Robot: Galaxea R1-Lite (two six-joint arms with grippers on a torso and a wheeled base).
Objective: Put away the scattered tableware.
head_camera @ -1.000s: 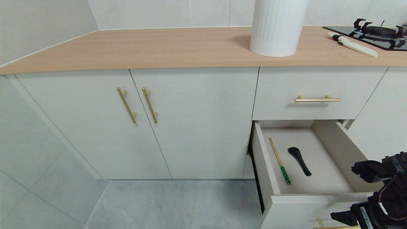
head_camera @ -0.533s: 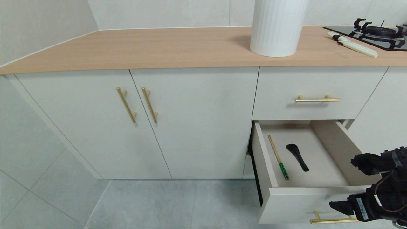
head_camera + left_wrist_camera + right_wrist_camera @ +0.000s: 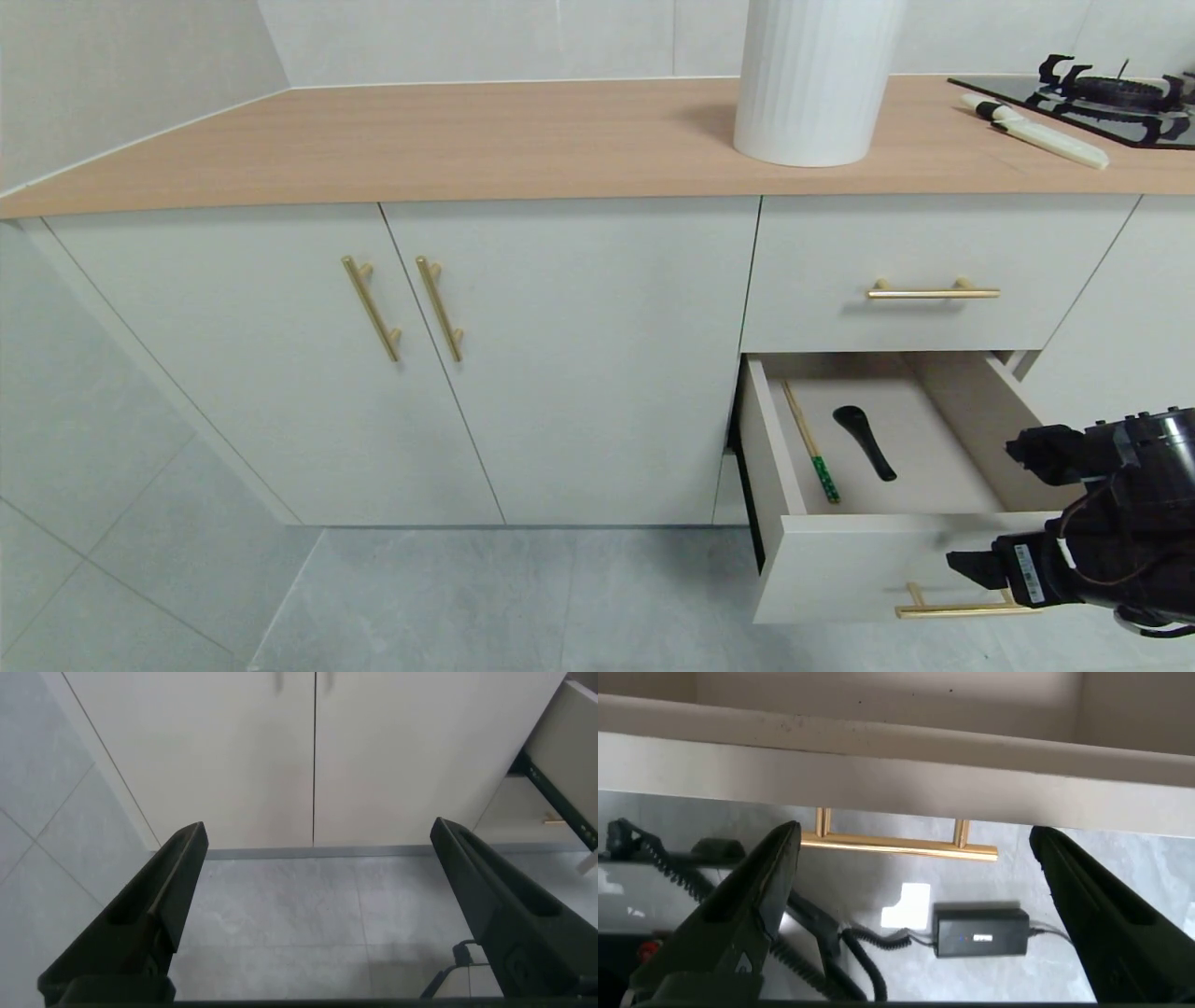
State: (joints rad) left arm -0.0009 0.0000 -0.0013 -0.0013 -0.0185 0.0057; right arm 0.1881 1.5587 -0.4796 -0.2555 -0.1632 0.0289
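Right gripper (image 3: 982,504) spread wide at the half-open drawer's (image 3: 840,569) front, four o'clock in the head view, black spoon (image 3: 865,442) inside (chopsticks (image 3: 810,439) at its nine o'clock), left gripper (image 3: 318,831) splayed above floor tiles (image 3: 280,924)

I'm in a kitchen: wood tabletop (image 3: 467,140), gas hob (image 3: 1111,98), white cabinets (image 3: 392,373), tiled walls (image 3: 140,65).
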